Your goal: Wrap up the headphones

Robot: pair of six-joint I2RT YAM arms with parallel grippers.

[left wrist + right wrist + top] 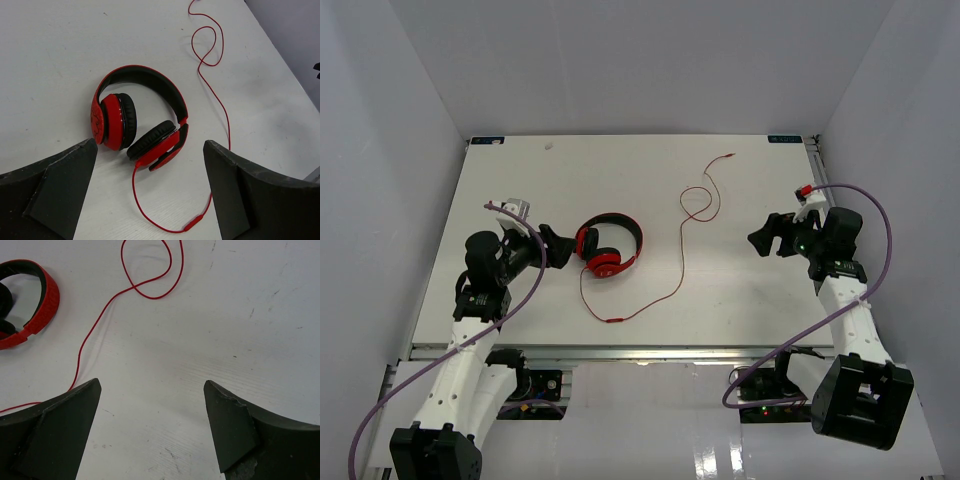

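Note:
The red headphones [608, 245] lie on the white table, left of centre; they also show in the left wrist view [135, 117] with both earcups on the table. Their thin red cord [678, 262] curves from the near earcup toward the front, then runs back right through a loop [698, 203] to the plug [731, 155]. The cord's inline piece [194, 222] lies on the table in front of the headphones. My left gripper [560, 245] is open and empty just left of the headphones. My right gripper [768, 236] is open and empty, right of the cord; its view shows the loop [150, 270].
Purple robot cables [880, 215] arc over each arm. White walls enclose the table on three sides. The table's front edge [620, 350] runs just ahead of the arm bases.

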